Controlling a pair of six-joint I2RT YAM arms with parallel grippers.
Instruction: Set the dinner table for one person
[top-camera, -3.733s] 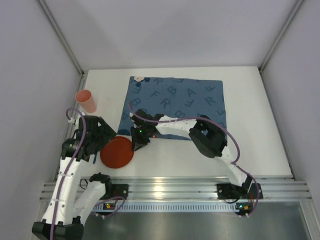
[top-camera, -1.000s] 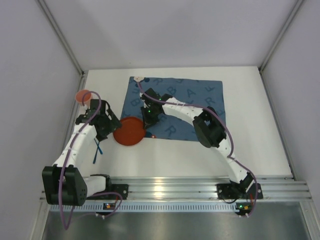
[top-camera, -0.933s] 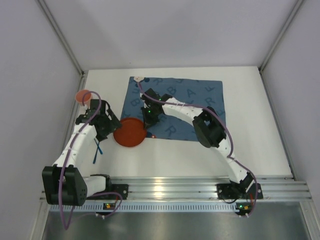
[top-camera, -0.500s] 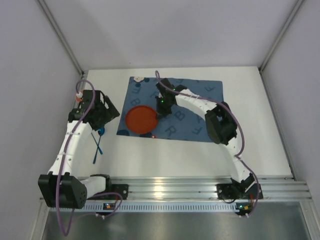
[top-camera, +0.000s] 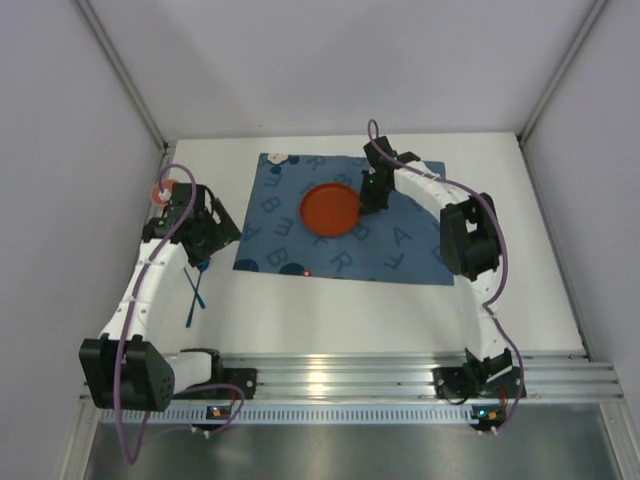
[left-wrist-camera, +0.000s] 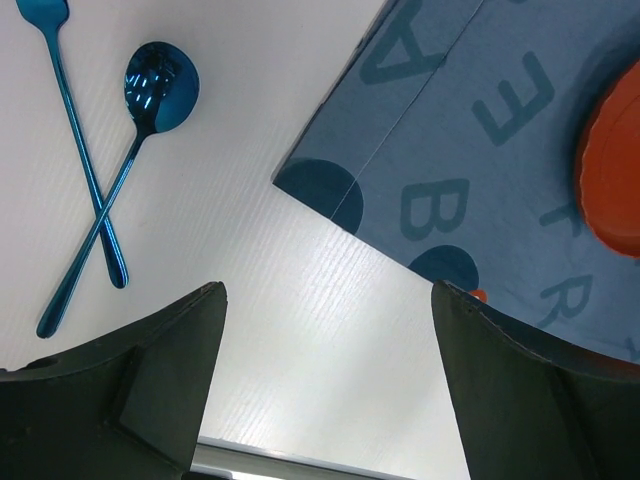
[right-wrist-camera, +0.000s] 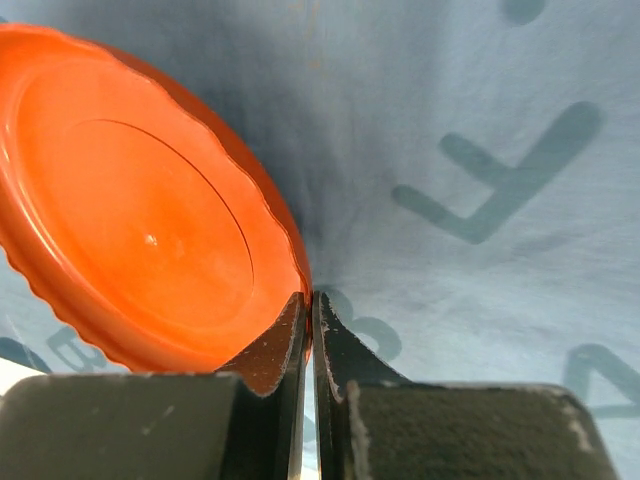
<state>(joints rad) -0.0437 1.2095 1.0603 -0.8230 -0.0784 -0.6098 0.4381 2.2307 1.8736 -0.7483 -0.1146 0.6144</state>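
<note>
While the right tool (top-camera: 372, 195) is clamped shut on the right-hand rim of the orange plate (top-camera: 331, 208), we read that plate as light, stiff plastic with a thin wall, scalloped lip and glossy face. On the wrist view both fingers nip the lip edge-on and the plate is tilted, with shadow under it on the blue mat (top-camera: 400, 240), so we judge it partly off the cloth. The rim is the only place to take hold. A pinch that narrow on a slick surface could pivot or slip, so go slow and set it flat before release. The plate is over the upper middle of the mat, and the mat lies on the worktop (top-camera: 510, 290), which is rigid, matte and fixed. Meanwhile the left tool (left-wrist-camera: 325, 300) hangs wide open and empty above bare worktop beside the mat's corner, near a blue spoon (left-wrist-camera: 160, 85) crossed with a second blue utensil (left-wrist-camera: 60, 120). Both look thin and hard, best pinched mid-handle
</note>
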